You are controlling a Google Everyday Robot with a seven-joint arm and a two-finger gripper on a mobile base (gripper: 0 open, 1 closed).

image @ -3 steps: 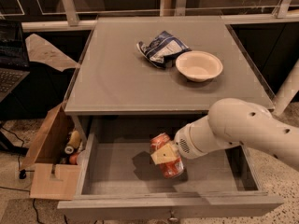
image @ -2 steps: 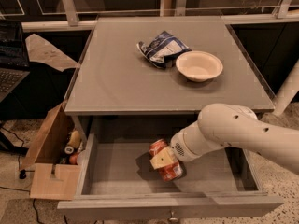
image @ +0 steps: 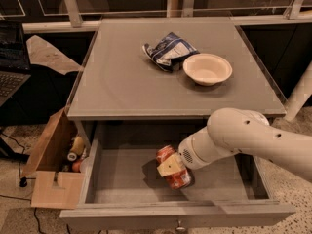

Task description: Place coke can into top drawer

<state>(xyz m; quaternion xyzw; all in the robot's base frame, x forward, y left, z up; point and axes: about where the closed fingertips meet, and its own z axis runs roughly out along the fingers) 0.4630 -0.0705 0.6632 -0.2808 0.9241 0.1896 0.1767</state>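
Observation:
The coke can (image: 175, 177), red-orange with a silver end, lies tilted inside the open top drawer (image: 122, 182), near its middle. My gripper (image: 171, 168) reaches down into the drawer from the right on the white arm (image: 243, 138). It is opening at the coke can, and a tan finger pad (image: 168, 166) lies across the can's side. The can is at or just above the drawer floor; I cannot tell whether it touches. The drawer's grey front panel (image: 146, 217) with a small knob (image: 180, 226) is at the bottom of the view.
On the grey table top (image: 122, 77) lie a blue-and-white chip bag (image: 168, 50) and a white bowl (image: 207, 68). A brown cardboard box (image: 51, 169) with a tan bottle (image: 75, 147) stands left of the drawer. A laptop (image: 12, 67) is at far left.
The arm has swung left and a little lower, and the can has moved slightly toward the drawer's front, and the gripper is now opening.

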